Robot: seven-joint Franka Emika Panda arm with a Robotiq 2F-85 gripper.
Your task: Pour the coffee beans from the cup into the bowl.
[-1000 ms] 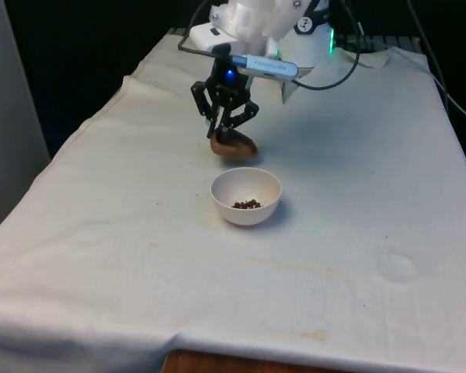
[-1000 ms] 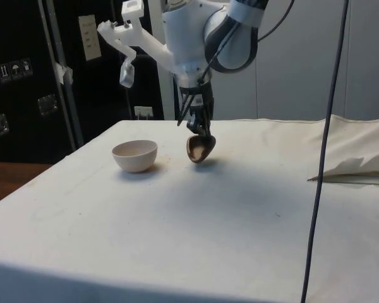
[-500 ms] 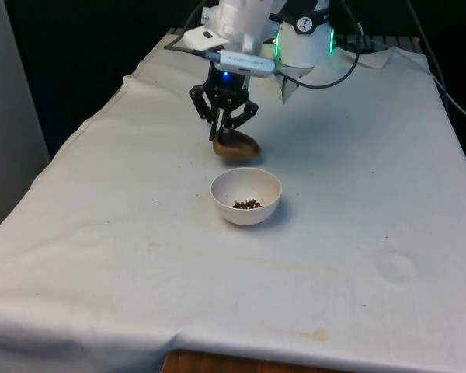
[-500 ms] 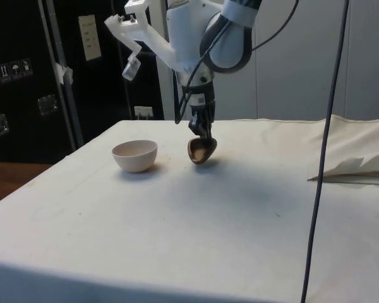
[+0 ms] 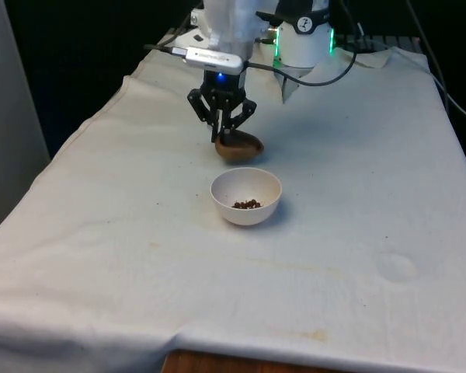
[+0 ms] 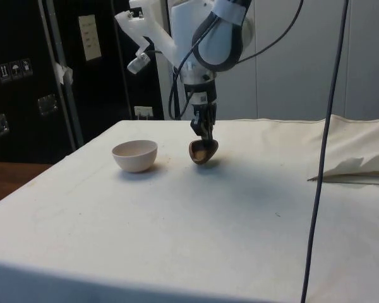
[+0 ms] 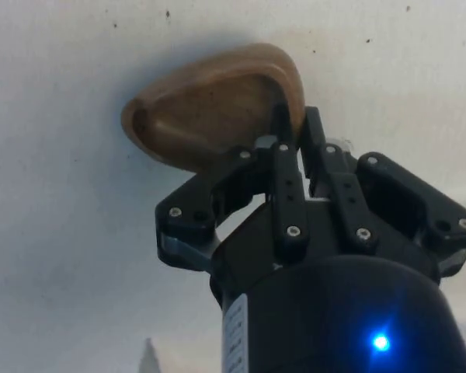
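A brown wooden cup [image 5: 238, 148] [image 6: 203, 152] hangs tilted just above the cloth, a little beyond the white bowl [image 5: 246, 196] [image 6: 135, 155]. My gripper [image 5: 224, 137] [image 6: 204, 136] [image 7: 297, 128] is shut on the cup's rim, one finger inside and one outside. The wrist view looks into the cup [image 7: 213, 105], and its hollow holds nothing. Several dark coffee beans [image 5: 247, 204] lie at the bottom of the bowl.
A crumpled fold of white cloth [image 6: 357, 165] lies at the far end near the robot's base [image 5: 304, 39]. A dark cable [image 6: 319, 177] hangs down in the side view's foreground. Faint stains [image 5: 311, 334] mark the cloth near the front edge.
The gripper has kept the cup at nearly the same spot beyond the bowl, and the cup is still tilted. The bowl and beans have not moved.
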